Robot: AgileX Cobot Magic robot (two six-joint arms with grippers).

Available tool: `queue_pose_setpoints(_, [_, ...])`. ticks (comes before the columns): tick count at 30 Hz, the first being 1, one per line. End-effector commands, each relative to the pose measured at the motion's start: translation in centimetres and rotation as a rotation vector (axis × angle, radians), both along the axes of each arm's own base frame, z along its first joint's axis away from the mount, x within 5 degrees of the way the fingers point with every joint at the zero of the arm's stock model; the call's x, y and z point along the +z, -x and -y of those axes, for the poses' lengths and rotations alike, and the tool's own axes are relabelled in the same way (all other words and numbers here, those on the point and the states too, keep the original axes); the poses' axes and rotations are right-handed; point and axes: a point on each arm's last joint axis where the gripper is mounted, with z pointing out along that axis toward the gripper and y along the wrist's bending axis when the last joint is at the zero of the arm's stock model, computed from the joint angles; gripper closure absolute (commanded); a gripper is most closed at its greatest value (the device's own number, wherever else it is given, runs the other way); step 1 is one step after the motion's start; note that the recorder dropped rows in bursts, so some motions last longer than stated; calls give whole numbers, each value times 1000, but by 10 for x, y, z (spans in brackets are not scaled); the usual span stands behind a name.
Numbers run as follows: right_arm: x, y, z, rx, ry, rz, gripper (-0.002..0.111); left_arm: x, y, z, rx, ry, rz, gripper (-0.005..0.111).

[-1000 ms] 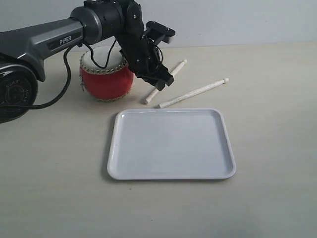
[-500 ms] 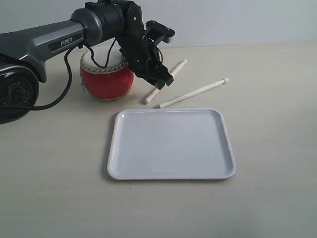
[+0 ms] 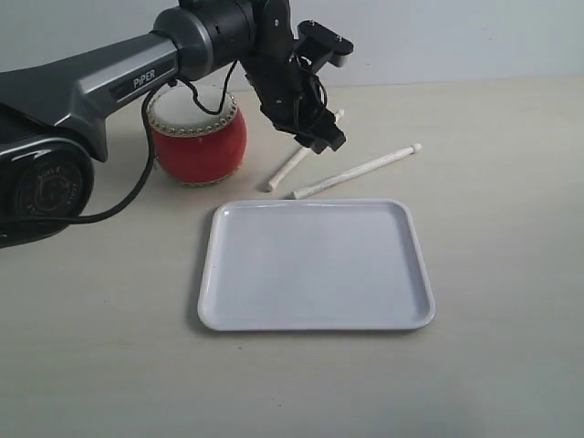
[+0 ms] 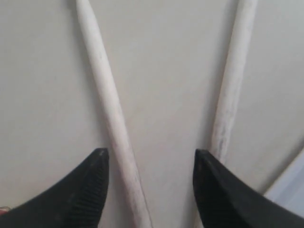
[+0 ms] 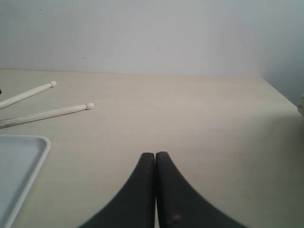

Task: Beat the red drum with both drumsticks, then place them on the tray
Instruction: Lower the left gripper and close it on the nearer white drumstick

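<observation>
White tray (image 3: 315, 265) lies below the left gripper (image 3: 327, 139) in the exterior view, with the red drum (image 3: 196, 146) beside that gripper. Both drumsticks (image 3: 356, 171) lie slanted beneath it, rounded tips pointing away from the tray. Only the left wrist view shows its jaws spread and empty, with one stick between them. The right gripper (image 5: 155, 154) is clenched on nothing.

I log the tray (image 3: 315, 326): white, rectangular, lying flat. The red drum (image 3: 196, 139) stands upright, skin up, beyond the tray's far left corner. Both drumsticks (image 3: 358, 171) lie flat past the tray's far rim, one butt just beside it, the other stick (image 3: 286, 170) behind, tips splayed away.
</observation>
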Motion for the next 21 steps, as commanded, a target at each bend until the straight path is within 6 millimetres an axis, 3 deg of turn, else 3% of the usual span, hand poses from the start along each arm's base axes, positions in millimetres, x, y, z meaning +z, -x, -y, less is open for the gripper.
queue_pose_setpoints(1, [2, 0, 0, 0, 2, 23, 108, -12, -3, 1, 6, -11, 6, 54])
queue_pose_setpoints(21, [2, 0, 0, 0, 2, 23, 108, -33, -4, -1, 10, -63, -10, 54])
